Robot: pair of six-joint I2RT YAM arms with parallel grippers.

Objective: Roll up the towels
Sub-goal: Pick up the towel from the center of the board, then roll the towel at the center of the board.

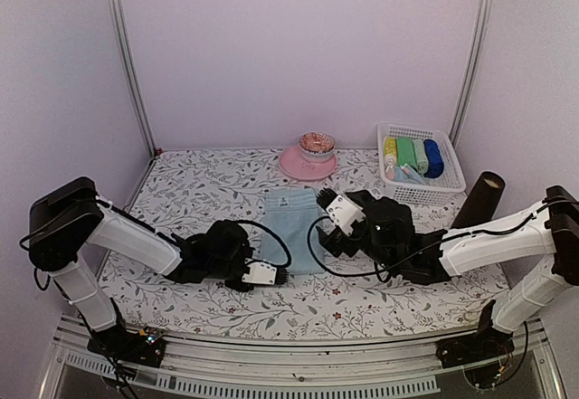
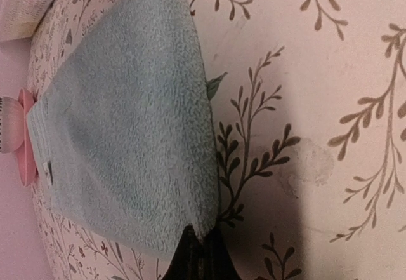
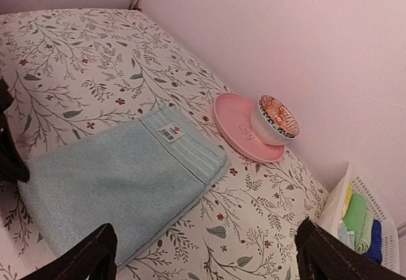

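- The table point(image 1: 199, 191) has a smooth-looking floral cover. If I drag instead of lifting, the cloth may slide across it rather than curl.
- The towel point(image 1: 291, 227) lies flat at the table's centre and is not yet rolled. It looks folded into layers, so my pinch may catch only the top one. The fold would then open, or the roll would start crooked.
- The basket point(image 1: 421, 164) sits at 2 o'clock from the towel with rolled cloths point(image 1: 414, 155) in it. My right arm lies just in front of it, and a wide swing could knock it.
- The pink plate point(image 1: 303, 164) stands at 12 o'clock, near the towel's far edge. Rolling that way could push fabric against it.
- The bowl point(image 1: 317, 144) rests on that plate, and a nudge might tip it.
- My left gripper point(image 2: 202, 239) is pressed together on the towel's 7 o'clock corner. Raising that one corner alone risks twisting the cloth into a cone.
- My right gripper point(image 3: 206, 245) is spread wide and holds nothing, near the towel's 2 o'clock corner. If it comes in late, the far side lags.
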